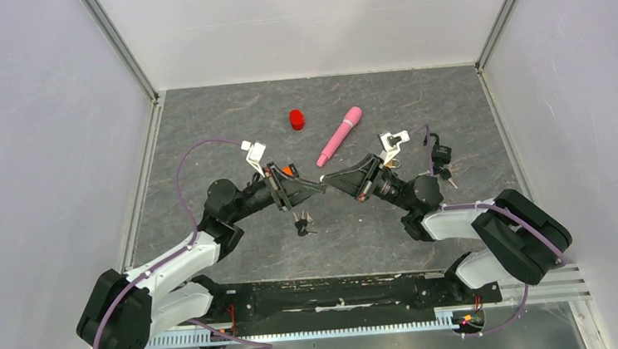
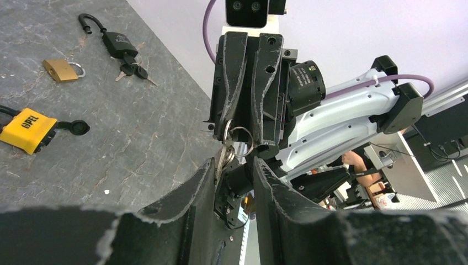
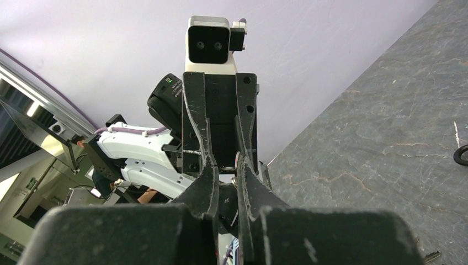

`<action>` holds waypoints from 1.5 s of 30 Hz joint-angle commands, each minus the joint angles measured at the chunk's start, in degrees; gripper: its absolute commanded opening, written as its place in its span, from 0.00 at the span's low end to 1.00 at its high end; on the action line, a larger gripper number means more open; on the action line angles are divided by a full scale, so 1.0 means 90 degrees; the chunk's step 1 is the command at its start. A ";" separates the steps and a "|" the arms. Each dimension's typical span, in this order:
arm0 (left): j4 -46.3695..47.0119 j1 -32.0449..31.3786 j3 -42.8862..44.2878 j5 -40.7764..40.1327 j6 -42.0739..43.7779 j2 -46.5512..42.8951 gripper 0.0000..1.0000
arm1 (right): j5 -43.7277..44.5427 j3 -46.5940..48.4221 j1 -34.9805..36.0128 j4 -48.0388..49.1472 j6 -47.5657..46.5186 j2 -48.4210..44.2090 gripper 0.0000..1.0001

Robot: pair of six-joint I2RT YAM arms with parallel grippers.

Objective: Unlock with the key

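Note:
My two grippers meet tip to tip above the middle of the table. The right gripper (image 1: 329, 181) is shut on a metal key ring (image 2: 241, 141), which also shows between its fingertips (image 3: 225, 168). A single key is on that ring. My left gripper (image 2: 234, 168) faces it with its jaws partly apart on either side of that silver key (image 2: 223, 155); it lies against its left finger. A yellow padlock (image 2: 27, 130), a brass padlock (image 2: 60, 70) and a black padlock (image 2: 117, 43) lie on the table.
A red cylinder (image 1: 296, 120) and a pink stick (image 1: 338, 136) lie toward the back of the grey table (image 1: 201, 116). The black padlock (image 1: 440, 157) with its own keys (image 1: 452, 181) sits behind the right arm. White walls close in three sides.

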 commanded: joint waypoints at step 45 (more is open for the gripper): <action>-0.6093 -0.0552 0.1608 0.0406 1.4731 -0.2358 0.02 | -0.2960 0.3099 -0.0717 -0.7803 -0.3809 -0.1692 0.67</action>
